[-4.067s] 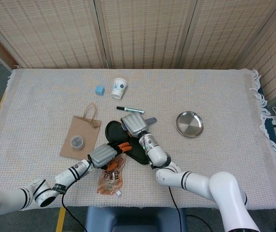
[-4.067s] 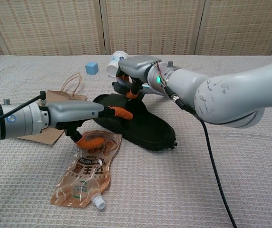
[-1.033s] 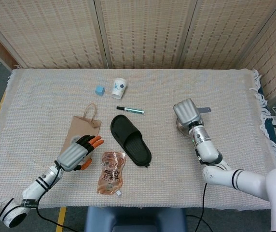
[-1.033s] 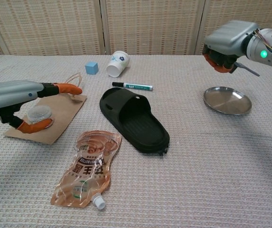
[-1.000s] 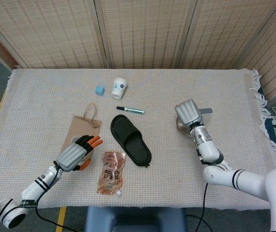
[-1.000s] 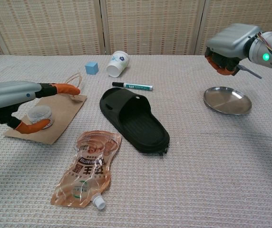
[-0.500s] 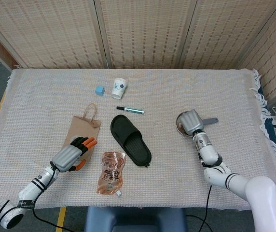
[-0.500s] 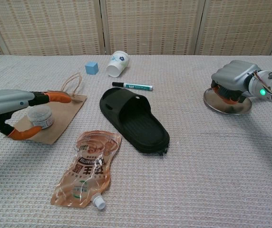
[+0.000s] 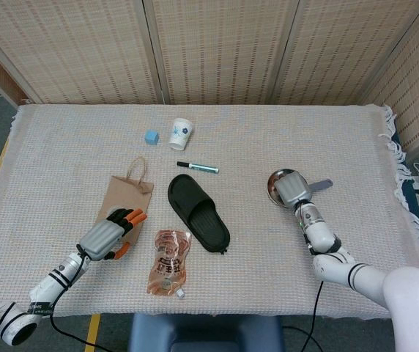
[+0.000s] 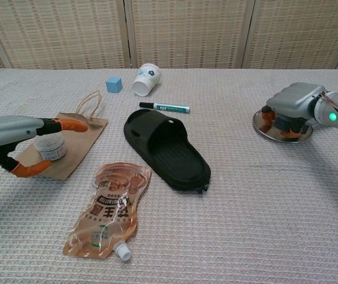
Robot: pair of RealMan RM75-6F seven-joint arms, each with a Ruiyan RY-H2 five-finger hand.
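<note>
My left hand (image 9: 107,235) (image 10: 15,133) hovers over the brown paper bag (image 9: 125,199) (image 10: 77,133). Its fingers are spread, the upper ones passing over a small lidded jar (image 10: 49,145) standing on the bag, and I see no firm contact. My right hand (image 9: 292,188) (image 10: 290,105) rests on the steel plate (image 9: 274,183) (image 10: 302,135) with its fingers curled down onto it. A flat grey strip (image 9: 322,183) sticks out beside that hand; I cannot tell what it is.
A black slipper (image 9: 198,211) (image 10: 168,148) lies mid-table, with a drink pouch (image 9: 168,262) (image 10: 107,210) in front of it. Behind it lie a marker (image 9: 197,166) (image 10: 164,107), a tipped paper cup (image 9: 181,133) (image 10: 145,78) and a blue cube (image 9: 151,136) (image 10: 114,84).
Both hands left the slipper. The right hand moved right and came down onto the steel plate. The left hand drew back to the paper bag, fingers now over the jar.
</note>
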